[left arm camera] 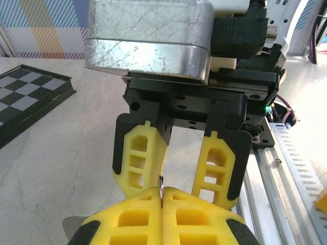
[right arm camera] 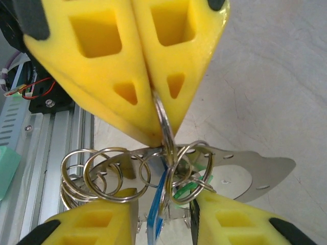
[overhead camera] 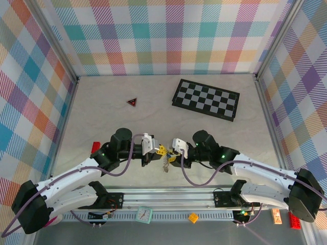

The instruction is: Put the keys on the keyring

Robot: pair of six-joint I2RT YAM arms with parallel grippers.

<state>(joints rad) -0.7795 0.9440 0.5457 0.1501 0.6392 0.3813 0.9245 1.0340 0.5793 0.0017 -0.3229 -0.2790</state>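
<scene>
Pale tabletop (right arm camera: pixel 276 76), keyring (right arm camera: pixel 162 124) partly behind left jaws

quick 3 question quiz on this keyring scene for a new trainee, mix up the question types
1. True or false: the left gripper is shut on a link of the keyring.
2. Pick one. The right gripper is: A) open, its fingers either side of the links; B) shut on the keyring; C) shut on nothing.
3. Short answer: what colours are the heads of the two keys among the links?

Key
1. True: its yellow fingers pinch one silvery ring and the other links trail from it.
2. A
3. Blue and green.
</scene>
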